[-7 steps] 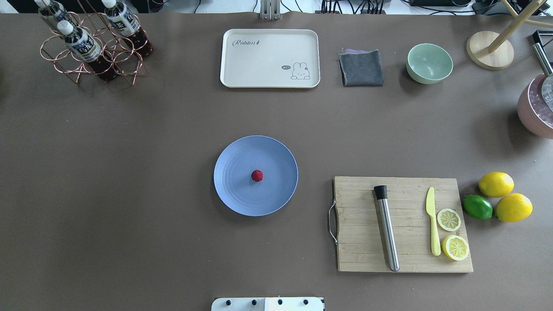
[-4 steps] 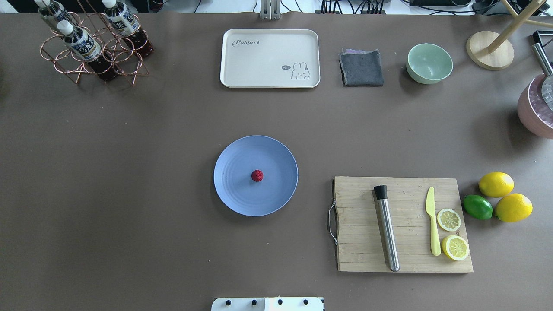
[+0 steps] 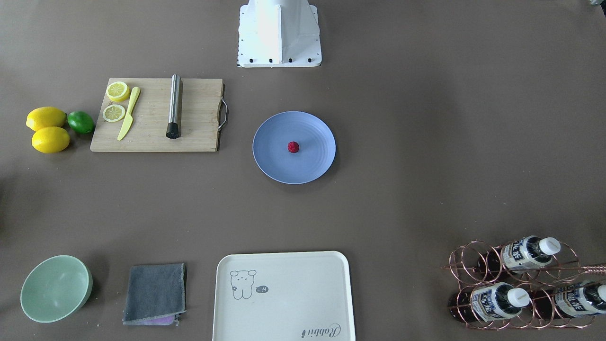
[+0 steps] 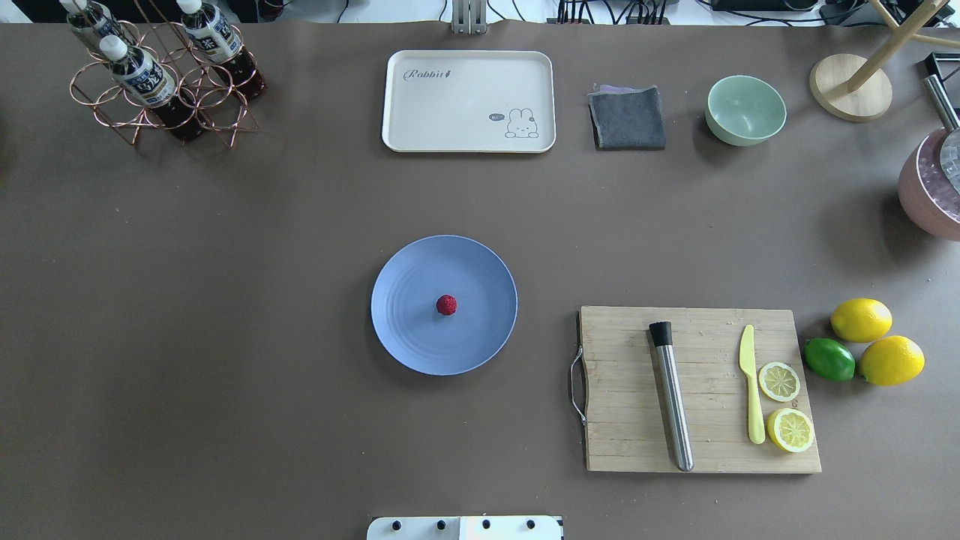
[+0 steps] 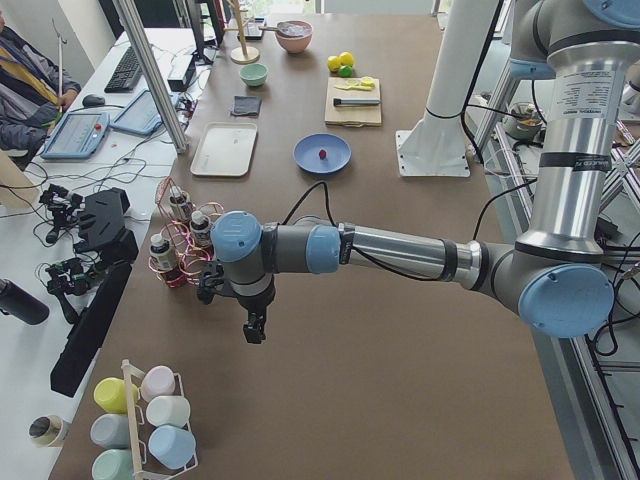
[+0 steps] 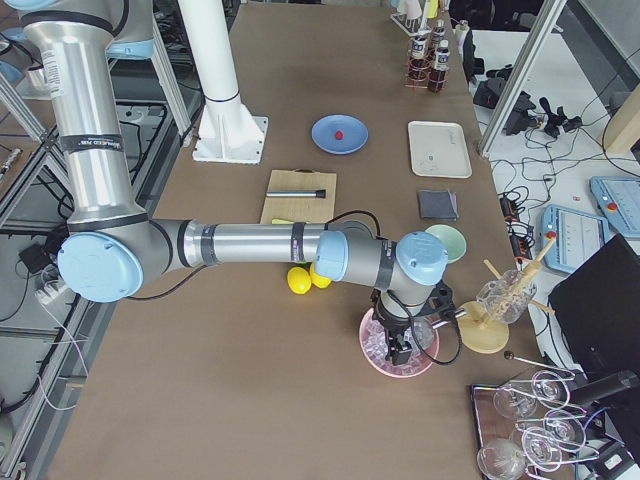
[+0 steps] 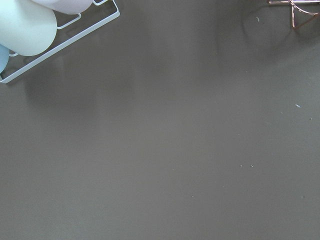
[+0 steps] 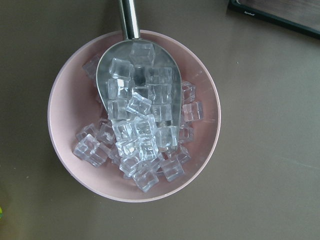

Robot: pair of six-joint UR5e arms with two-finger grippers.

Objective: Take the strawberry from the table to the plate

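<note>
The strawberry, a small deep red berry, lies at the middle of the light blue plate in the centre of the table. Nothing touches it. My left gripper hangs over bare table far out at the left end, near the bottle rack; only the exterior left view shows it, so I cannot tell whether it is open or shut. My right gripper hovers above a pink bowl of ice at the right end, and I cannot tell its state either.
A wooden cutting board with a steel muddler, a yellow knife and lemon slices lies right of the plate, with lemons and a lime beyond it. At the far side stand a cream tray, a grey cloth, a mint bowl and a copper bottle rack.
</note>
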